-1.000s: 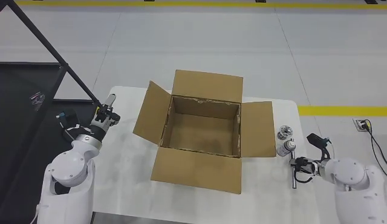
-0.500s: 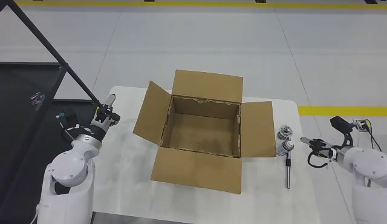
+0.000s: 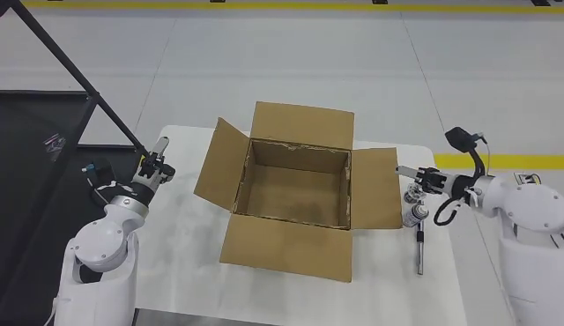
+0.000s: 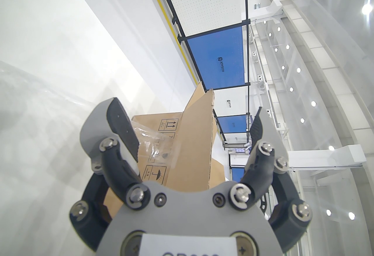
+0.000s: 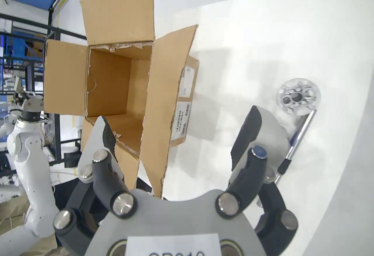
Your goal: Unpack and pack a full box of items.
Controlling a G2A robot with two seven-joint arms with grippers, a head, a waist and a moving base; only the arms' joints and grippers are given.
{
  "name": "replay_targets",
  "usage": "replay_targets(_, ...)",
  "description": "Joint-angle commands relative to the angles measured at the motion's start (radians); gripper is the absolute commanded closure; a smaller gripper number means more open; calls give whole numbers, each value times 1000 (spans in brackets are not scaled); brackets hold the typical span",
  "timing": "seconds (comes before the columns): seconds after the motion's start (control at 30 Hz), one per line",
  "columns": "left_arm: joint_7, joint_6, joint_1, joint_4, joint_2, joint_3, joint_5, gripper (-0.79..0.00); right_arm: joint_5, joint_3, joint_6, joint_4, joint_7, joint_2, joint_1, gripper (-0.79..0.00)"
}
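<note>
While box [image 3: 291, 194] sits flaps-out, bare floor showing, left pincer [image 4: 190, 119] and right pincer [image 5: 178, 119] both spread.

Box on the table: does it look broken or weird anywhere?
A little. The cardboard box has ragged, torn edges along its rim where the flaps fold out, and the side flap's edge is jagged. It stands upright, flaps open.
</note>
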Motion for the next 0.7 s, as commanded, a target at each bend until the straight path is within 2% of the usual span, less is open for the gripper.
replay_targets(0.0, 0, 0, 0, 0, 0, 0, 0, -785, 17, -43, -16, 44, 12, 0, 30, -785)
replay_targets(0.33, 0, 0, 0, 0, 0, 0, 0, -785, 14, -187, -26, 83, 7, 0, 90, -785)
replay_targets(0.67, 0, 0, 0, 0, 0, 0, 0, -785, 23, -271, -11, 73, -12, 2, 126, -785)
